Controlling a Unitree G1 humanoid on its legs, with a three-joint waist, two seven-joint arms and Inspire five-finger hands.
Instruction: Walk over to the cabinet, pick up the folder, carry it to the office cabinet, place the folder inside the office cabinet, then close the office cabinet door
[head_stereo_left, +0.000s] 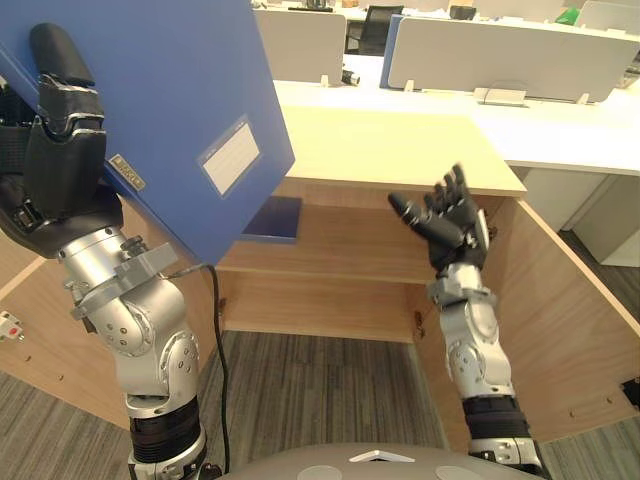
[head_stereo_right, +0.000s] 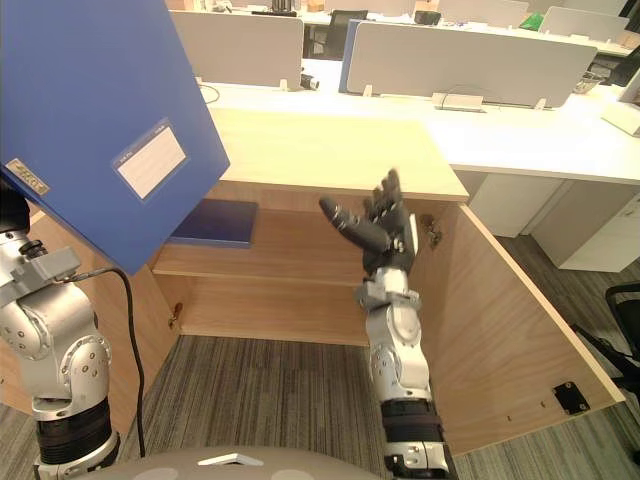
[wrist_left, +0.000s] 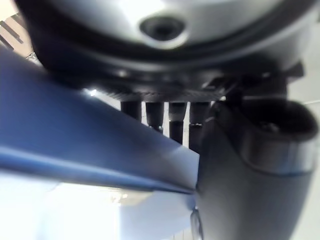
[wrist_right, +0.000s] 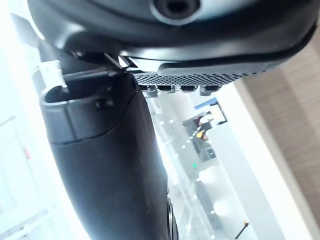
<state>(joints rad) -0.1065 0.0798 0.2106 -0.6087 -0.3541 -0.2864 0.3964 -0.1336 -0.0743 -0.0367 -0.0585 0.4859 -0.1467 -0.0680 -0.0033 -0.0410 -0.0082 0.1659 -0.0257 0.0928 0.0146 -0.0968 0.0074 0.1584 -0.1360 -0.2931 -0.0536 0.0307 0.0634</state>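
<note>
Left hand (head_stereo_left: 60, 150) clasps tilted blue folder (head_stereo_left: 170, 90), white label pocket; right hand (head_stereo_left: 455, 225) fingers spread.

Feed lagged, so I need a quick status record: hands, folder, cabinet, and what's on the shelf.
left hand: shut on the blue folder, holding it raised and tilted
right hand: open, empty, raised before the cabinet opening
folder position: in front of the office cabinet, not yet inside
right door: swung open
shelf: a flat dark blue item lies at its left end
</note>
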